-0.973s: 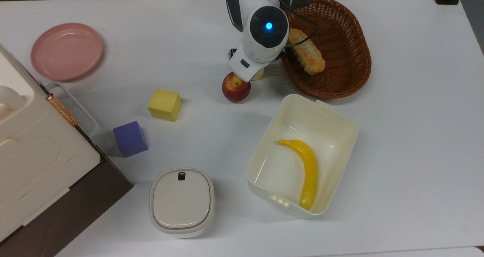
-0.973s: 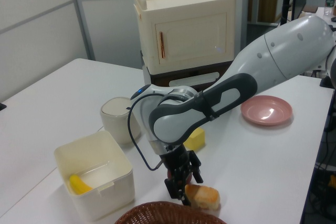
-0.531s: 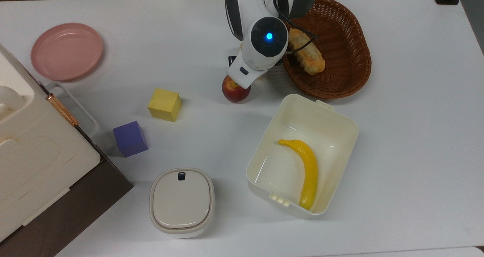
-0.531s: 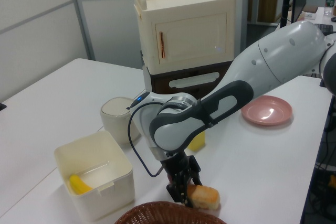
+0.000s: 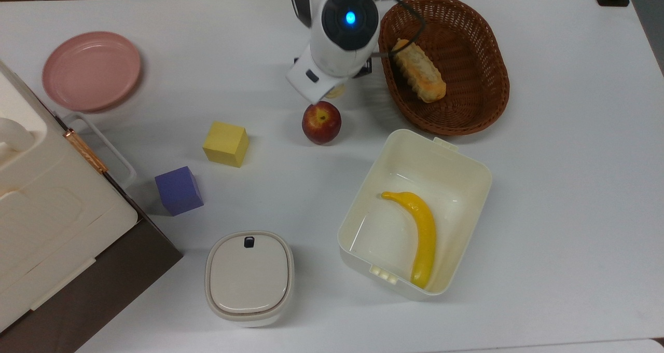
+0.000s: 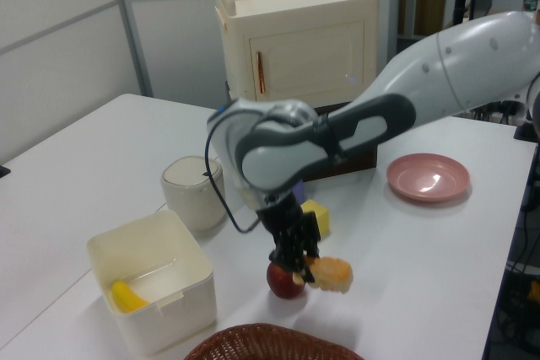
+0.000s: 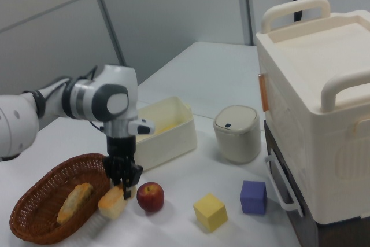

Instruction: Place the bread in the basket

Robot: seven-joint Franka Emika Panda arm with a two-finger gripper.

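Bread roll (image 6: pixel 331 273) is pinched in the gripper (image 6: pixel 297 269) and lifted off the table; the wicker basket (image 7: pixel 34 198) is not yet reached, drop left.

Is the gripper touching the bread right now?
Touching. In the left view the gripper is clamped on one end of the bread, holding it clear of the table beside the apple.

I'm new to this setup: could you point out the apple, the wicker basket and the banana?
apple (image 5: pixel 321 122): top view, its red top.
wicker basket (image 5: pixel 495 101): top view, its woven rim.
banana (image 5: pixel 423 233): top view, mid-body.
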